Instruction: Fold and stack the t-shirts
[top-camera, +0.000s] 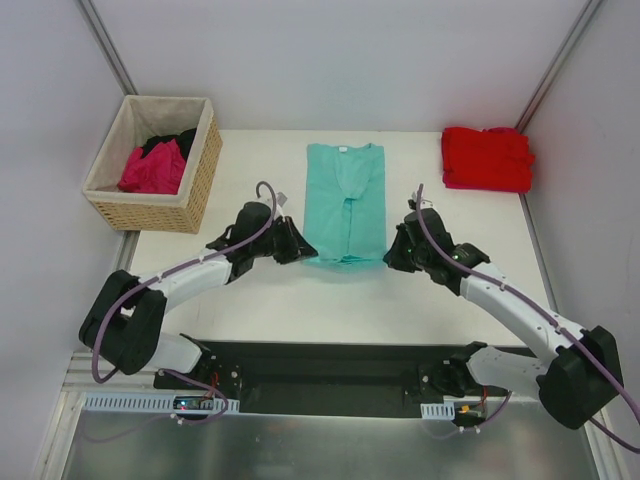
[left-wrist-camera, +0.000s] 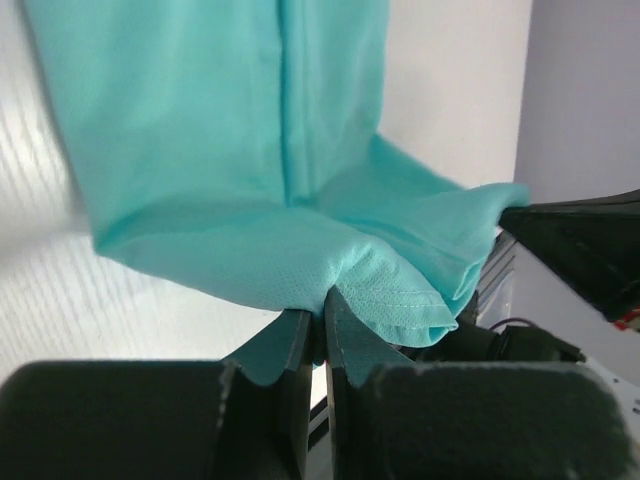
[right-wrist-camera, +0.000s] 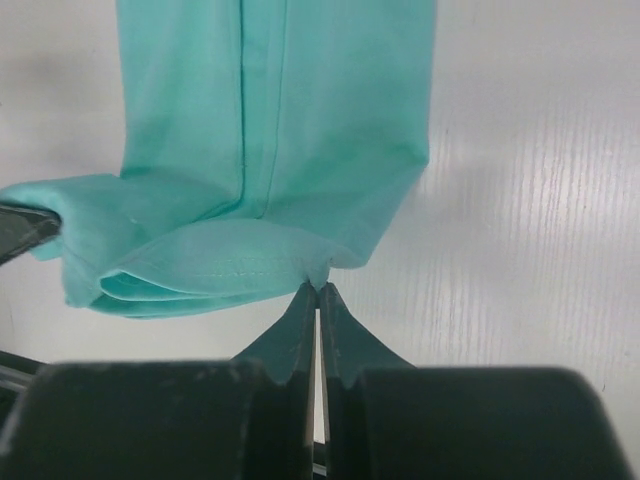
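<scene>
The teal shirt (top-camera: 345, 205) lies as a long strip in the middle of the table (top-camera: 250, 300), collar away from me, and my left gripper (left-wrist-camera: 322, 300) and right gripper (right-wrist-camera: 318, 290) are each pinched tight on a near hem corner. I'd raise both corners level, keep the hem taut between them and carry it over to the collar. The left pinch may hold only the upper layers; I can't be sure.

We count four t-shirts, namely one teal t-shirt (top-camera: 346, 200), one red t-shirt (top-camera: 487, 158), one magenta t-shirt (top-camera: 153, 171) and one black t-shirt (top-camera: 172, 141), along with one woven basket (top-camera: 150, 208), one white table (top-camera: 300, 300) and two grippers, the left gripper (top-camera: 308, 251) and the right gripper (top-camera: 390, 256).
</scene>
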